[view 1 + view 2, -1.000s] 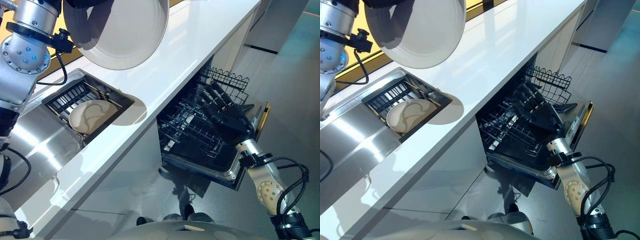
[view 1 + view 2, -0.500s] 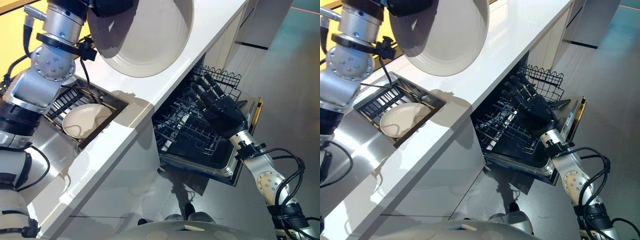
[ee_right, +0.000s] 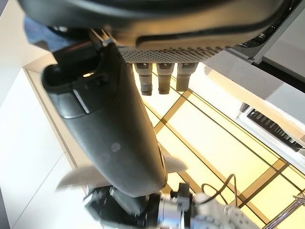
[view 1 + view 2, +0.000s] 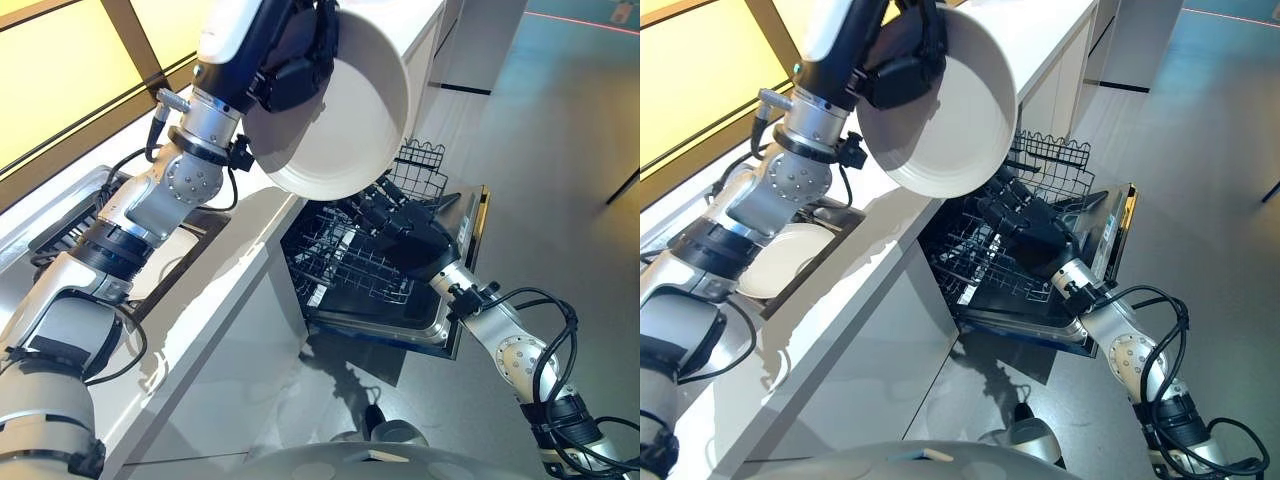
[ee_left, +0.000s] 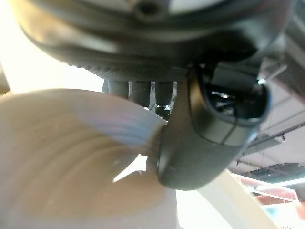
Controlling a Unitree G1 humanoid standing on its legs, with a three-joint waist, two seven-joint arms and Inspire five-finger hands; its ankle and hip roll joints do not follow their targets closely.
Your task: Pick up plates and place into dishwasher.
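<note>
Plate [image 4: 335, 110] held aloft in left hand [image 4: 295, 55], thumb and fingers pinching its rim, tilted over worktop [image 4: 215, 255] edge. Right hand [image 4: 410, 240], fingers straight and holding nothing, sits below the plate at the dishwasher rack [image 4: 350, 265]. Second plate [image 4: 775, 260] lies in the sink, beneath the left arm.

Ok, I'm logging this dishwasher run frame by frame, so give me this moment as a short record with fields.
left hand: shut on the rim of a large white plate, held tilted in the air above the counter edge
right hand: open, fingers straight, over the dishwasher rack
dishwasher: door open, wire rack pulled out
sink: second white plate lying in it
task stage: plate carried, not yet in rack
</note>
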